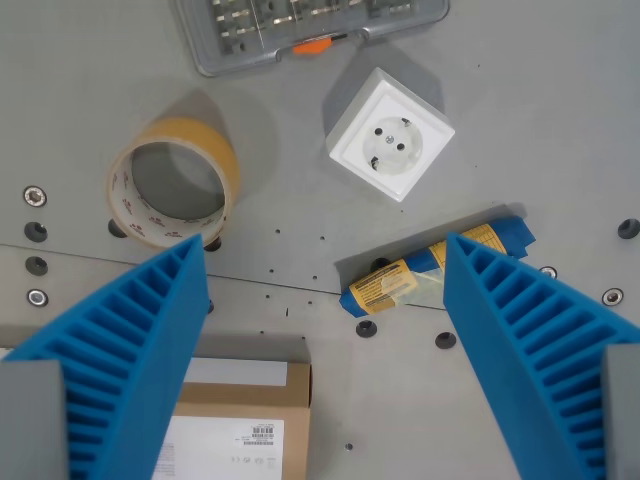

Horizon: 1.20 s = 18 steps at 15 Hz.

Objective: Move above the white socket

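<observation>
In the wrist view, the gripper [322, 258] is hanging with its blue fingers [140, 340] spread wide and grasping nothing. The white socket [389, 134] is lying on the grey table [540, 130] beyond the fingertips, between a tape roll [172, 180] and a blue packet [436, 266].
</observation>
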Each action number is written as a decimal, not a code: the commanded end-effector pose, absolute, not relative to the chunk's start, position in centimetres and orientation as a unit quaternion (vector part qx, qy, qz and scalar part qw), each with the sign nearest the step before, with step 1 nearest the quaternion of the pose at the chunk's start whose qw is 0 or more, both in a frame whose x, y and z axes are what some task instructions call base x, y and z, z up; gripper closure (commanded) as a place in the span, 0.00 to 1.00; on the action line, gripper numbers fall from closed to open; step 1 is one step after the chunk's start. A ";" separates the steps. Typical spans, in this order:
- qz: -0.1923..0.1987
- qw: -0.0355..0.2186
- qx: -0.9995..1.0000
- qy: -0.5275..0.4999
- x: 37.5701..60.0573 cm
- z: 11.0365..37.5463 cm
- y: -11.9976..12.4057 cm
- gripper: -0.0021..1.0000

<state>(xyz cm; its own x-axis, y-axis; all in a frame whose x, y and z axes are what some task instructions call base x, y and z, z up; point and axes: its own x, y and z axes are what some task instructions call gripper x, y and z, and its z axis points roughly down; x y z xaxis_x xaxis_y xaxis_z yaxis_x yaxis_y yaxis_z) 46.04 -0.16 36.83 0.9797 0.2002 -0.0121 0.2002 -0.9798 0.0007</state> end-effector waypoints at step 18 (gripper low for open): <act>0.020 0.004 1.000 0.021 45.8 34.6 -0.9 0.00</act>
<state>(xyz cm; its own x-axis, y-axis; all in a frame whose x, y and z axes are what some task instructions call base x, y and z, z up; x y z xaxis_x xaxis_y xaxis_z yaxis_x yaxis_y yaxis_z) 46.16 -0.55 35.37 0.9882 0.1493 -0.0352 0.1493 -0.9888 -0.0040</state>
